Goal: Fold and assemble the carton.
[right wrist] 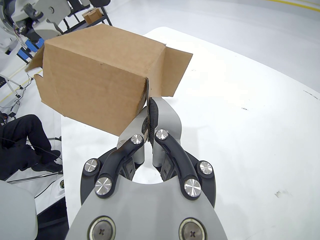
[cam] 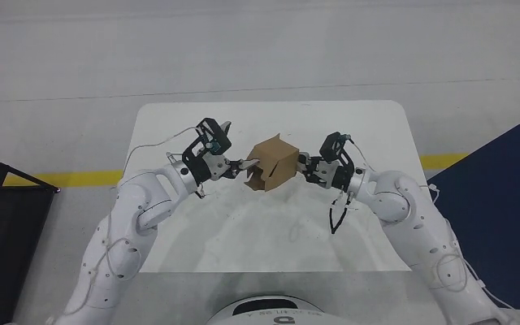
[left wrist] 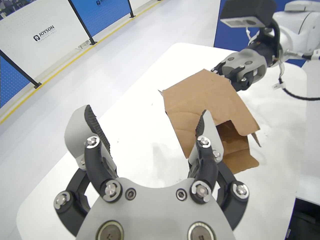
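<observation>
carton (cam: 272, 162) looks brown and squared, end flaps open.

The top view looks steeply down from above the arms onto the white table (cam: 325, 236), far enough off to take in both arms and the carton (cam: 272, 162) between their fingertips. The left wrist view sits close behind the left gripper (left wrist: 146, 111) and faces out along its fingers, with the carton just past the fingertips and the right gripper (left wrist: 220, 72) beyond it. The right wrist view sits equally close behind its own fingers facing the opposite way, so both wrist views share the carton from opposite sides.
</observation>
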{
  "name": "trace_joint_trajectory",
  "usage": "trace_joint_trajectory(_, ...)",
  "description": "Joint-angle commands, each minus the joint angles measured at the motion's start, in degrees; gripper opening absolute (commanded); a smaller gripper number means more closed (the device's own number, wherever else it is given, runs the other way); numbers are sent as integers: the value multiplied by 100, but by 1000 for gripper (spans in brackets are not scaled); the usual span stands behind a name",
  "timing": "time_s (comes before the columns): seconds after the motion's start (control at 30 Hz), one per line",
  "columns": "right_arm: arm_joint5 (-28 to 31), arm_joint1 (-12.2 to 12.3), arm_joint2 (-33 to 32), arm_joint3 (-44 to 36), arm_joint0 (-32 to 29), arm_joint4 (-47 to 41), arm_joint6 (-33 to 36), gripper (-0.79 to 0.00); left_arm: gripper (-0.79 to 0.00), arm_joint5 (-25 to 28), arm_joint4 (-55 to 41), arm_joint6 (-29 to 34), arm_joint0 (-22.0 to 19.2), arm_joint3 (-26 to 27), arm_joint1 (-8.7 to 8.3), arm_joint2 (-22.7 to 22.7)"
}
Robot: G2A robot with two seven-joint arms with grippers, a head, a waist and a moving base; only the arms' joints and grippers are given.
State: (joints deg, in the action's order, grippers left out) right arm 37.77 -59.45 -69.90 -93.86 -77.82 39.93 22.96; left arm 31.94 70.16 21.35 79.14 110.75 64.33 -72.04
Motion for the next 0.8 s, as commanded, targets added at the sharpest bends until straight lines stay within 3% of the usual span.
trace_joint_trajectory(0.0,1,0,4,0,4,-4,2,-785,0,-50,169,-35,22,8,0,55)
trace_joint_trajectory(0.77,-91,1,107,-40,45,5,104,-785,0,-400,511,406,-217,-44,41,519)
